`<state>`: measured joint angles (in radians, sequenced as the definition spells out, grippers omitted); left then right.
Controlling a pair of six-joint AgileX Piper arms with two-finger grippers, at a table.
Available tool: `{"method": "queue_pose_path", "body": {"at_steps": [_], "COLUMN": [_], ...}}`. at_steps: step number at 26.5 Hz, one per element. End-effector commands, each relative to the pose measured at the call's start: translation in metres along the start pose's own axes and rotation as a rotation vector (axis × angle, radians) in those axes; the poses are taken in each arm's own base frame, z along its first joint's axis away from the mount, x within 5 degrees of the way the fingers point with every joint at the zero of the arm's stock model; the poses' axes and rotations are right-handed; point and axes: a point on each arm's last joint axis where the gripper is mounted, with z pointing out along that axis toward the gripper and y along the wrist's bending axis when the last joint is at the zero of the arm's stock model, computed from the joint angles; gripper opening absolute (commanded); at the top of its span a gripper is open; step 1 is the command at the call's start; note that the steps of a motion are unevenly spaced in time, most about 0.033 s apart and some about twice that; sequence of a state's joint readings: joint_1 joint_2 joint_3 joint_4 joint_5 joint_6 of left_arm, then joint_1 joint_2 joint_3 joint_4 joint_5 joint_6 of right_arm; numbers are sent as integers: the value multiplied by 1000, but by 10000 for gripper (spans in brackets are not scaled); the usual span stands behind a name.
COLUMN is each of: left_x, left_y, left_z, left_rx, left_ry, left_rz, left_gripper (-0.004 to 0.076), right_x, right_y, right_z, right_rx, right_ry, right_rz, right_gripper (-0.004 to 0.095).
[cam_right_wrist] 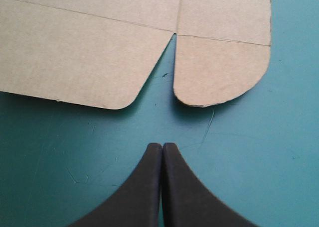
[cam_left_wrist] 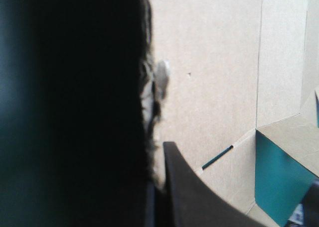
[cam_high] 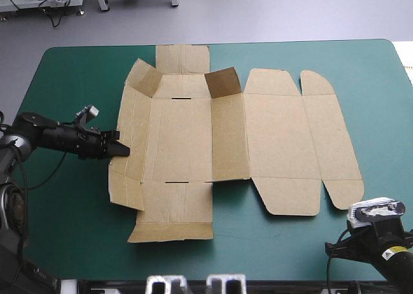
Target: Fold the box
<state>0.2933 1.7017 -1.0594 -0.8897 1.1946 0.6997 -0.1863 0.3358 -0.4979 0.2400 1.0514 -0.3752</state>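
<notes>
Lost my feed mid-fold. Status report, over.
Left end effector shut on box, left edge. Right end effector shut, short of the box. Box mostly flat, two far flaps raised. Nothing obstructing.

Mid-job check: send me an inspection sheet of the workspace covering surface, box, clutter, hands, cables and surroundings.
surface: teal-green cover, with fine scratches ahead of the right hand.
job's things: brown box lies mostly flat and unfolded; two far corner flaps stand raised.
clutter: nothing seen.
grippers: left hand is shut on the box's left edge. Right hand is shut over the cover, just short of the near rounded flaps, touching nothing.
cables: black ones along both arms, more on the floor past the far left corner.
surroundings: grey floor, with a metal frame at the far left.
</notes>
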Motion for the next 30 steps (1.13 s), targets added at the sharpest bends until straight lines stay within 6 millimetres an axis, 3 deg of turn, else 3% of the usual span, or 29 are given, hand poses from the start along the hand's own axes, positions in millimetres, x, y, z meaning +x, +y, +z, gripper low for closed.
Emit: {"method": "queue_pose_path", "body": {"at_steps": [1,4,7,10,15,23,30], "left_x": [-9,-11,-4,2,12,23,30], "left_y": [-79,-124,-186,-235,-272,-298,-327], "left_z": [-45,-68,-88,-96,-90,-63,-43], "left_rx": [27,-107,-325,-447,-546,-739,-702], "left_ry": [-79,-104,-110,-133,-143,-68,-200], "left_rz": [267,504,835,1091,1361,1677,1841], "left_gripper": [-8,-8,-8,-9,-10,-10,-10], "right_x": [-11,-11,-11,-11,-12,-12,-12], "right_y": [-1,-1,-1,0,3,3,1], "right_z": [-5,-5,-5,-5,-5,-5,-5], "right_rx": [9,9,7,-1,-30,-34,-14], "right_ry": [-70,-70,-71,-74,-85,-87,-79], "right_rz": [1,1,2,7,26,15,1], "right_gripper": [-24,-24,-24,-24,-24,-24,-23]}}
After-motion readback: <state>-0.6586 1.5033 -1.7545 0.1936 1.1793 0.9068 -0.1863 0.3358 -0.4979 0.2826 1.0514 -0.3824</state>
